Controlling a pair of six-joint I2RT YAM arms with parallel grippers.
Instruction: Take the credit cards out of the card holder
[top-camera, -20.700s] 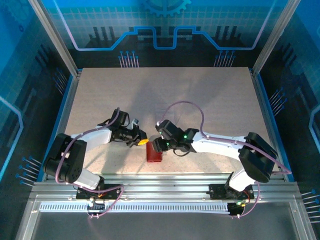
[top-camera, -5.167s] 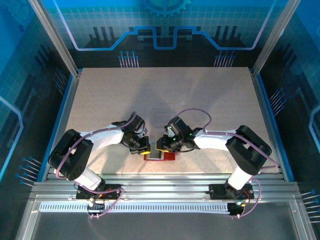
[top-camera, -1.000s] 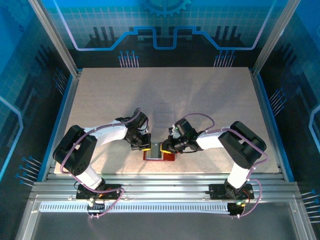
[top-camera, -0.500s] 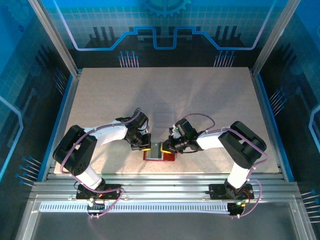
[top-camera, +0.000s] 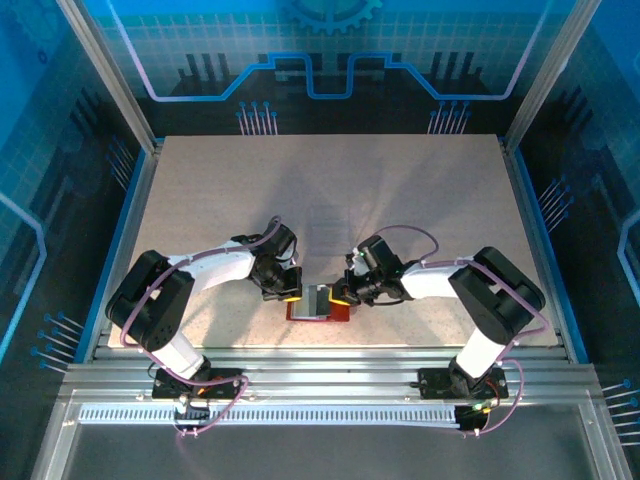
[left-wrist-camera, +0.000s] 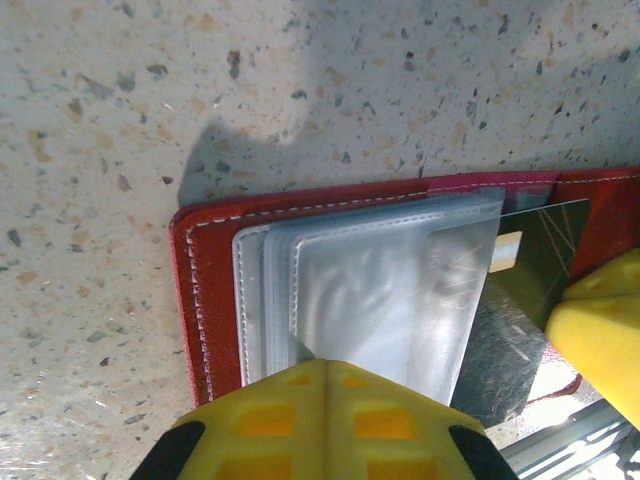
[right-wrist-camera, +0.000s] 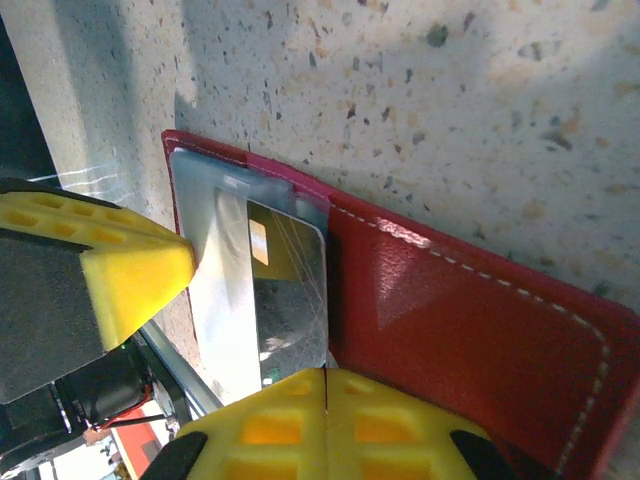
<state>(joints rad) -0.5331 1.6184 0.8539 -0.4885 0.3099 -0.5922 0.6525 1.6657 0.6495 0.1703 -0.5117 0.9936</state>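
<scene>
The red card holder (top-camera: 338, 313) lies open near the table's front edge, its pale clear pockets (left-wrist-camera: 380, 290) facing up. One credit card (right-wrist-camera: 290, 295), dark and shiny with a gold chip, sticks partway out of a pocket toward the right flap (right-wrist-camera: 470, 320). My right gripper (right-wrist-camera: 326, 375) is shut on that card's near edge. My left gripper (left-wrist-camera: 322, 365) is shut on the edge of the pockets, on the holder's left half. In the top view the two grippers face each other over the holder, left gripper (top-camera: 290, 296) and right gripper (top-camera: 342, 296). Other cards are hidden.
The metal rail (top-camera: 330, 368) runs just in front of the holder. Speckled tabletop (top-camera: 330, 200) stretches behind it, fenced by aluminium posts (top-camera: 140, 130) and blue walls at the sides and back.
My right gripper has closed on the card's edge and shifted a little to the right, and the card stands slightly further out of its pocket. The left gripper has moved down and a little sideways, and has shut.
</scene>
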